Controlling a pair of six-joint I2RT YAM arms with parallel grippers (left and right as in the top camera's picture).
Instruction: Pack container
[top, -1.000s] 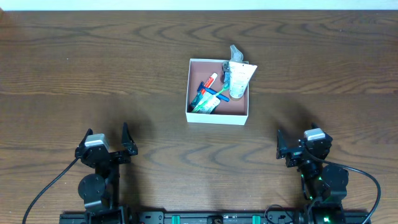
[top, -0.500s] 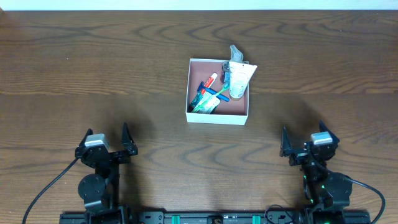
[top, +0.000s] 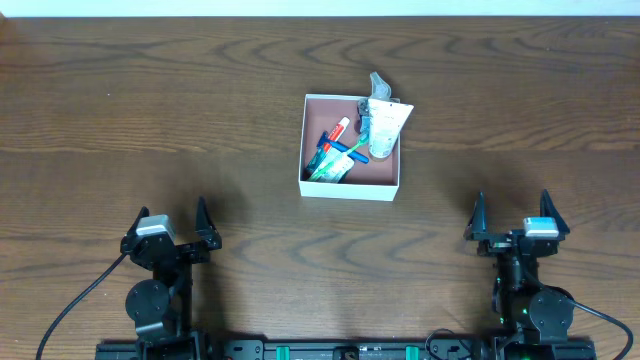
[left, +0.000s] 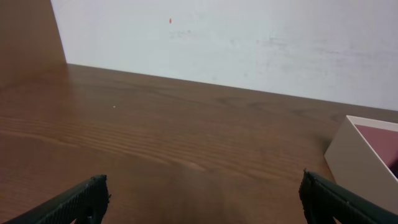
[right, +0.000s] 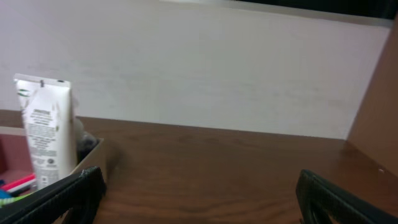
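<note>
The container (top: 349, 188), a square white-walled box with a reddish-brown inside, stands at the table's middle, slightly toward the far side. In it lie a white tube (top: 386, 126) leaning on the right wall, a red-and-white tube and blue-green brushes (top: 335, 155). A clear item (top: 377, 84) pokes over the far right corner. My left gripper (top: 170, 214) is open at the front left, far from the box. My right gripper (top: 512, 203) is open at the front right. The left wrist view shows the box's corner (left: 362, 167) beyond the empty left gripper (left: 202, 186). The right wrist view shows the tube (right: 46, 134) left of the right gripper (right: 200, 182).
The brown wooden table (top: 150, 110) runs back to a white wall (left: 249, 43). Both arm bases sit at the front edge. A brown side panel (right: 376, 106) stands at the right in the right wrist view.
My right arm has moved a little to the right and up, turning to face straight ahead. The left arm and the box's contents have not moved.
</note>
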